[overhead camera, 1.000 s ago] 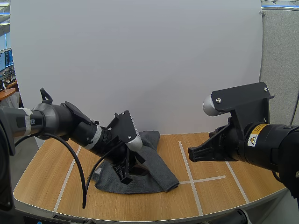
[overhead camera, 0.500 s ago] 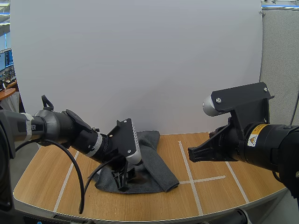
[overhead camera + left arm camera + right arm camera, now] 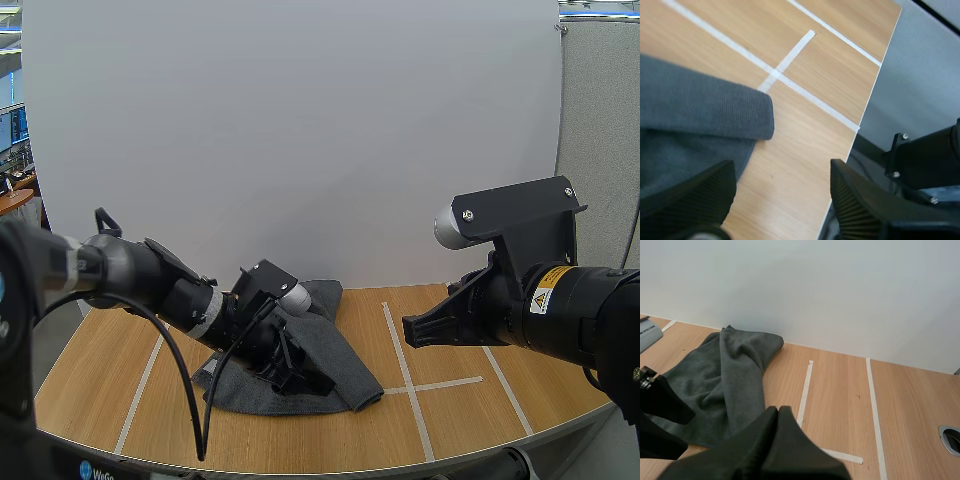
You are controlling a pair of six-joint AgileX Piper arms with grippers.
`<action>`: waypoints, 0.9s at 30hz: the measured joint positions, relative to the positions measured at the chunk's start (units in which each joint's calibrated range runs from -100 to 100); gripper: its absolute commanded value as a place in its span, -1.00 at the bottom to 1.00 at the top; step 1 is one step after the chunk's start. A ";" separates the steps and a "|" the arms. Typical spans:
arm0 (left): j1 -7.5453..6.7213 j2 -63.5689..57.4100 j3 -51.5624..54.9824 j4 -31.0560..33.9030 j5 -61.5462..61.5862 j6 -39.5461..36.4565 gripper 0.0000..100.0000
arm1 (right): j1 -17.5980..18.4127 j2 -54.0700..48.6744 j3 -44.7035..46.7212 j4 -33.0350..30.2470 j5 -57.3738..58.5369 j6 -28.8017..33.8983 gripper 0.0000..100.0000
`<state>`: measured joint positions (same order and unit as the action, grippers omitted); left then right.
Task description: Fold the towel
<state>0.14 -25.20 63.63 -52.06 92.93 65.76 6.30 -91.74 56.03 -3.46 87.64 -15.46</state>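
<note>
Gray towel point(image 3: 345, 352) lies rumpled on the tabletop point(image 3: 455, 420), left of middle. Left gripper point(image 3: 305, 378) low over its front corner, jaws wide. Right gripper point(image 3: 778, 412) hovers above the right side, jaws pressed together.

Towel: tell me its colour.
The towel is plain dark grey, with no pattern; the right wrist view shows it best.
</note>
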 measured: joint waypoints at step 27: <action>0.00 36.32 -4.73 -16.17 5.66 -18.37 0.77 | 0.00 0.00 0.00 0.00 0.45 0.00 -1.00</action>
<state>0.14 11.13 58.90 -68.24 98.59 47.39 6.30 -91.74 56.03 -3.46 88.09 -15.46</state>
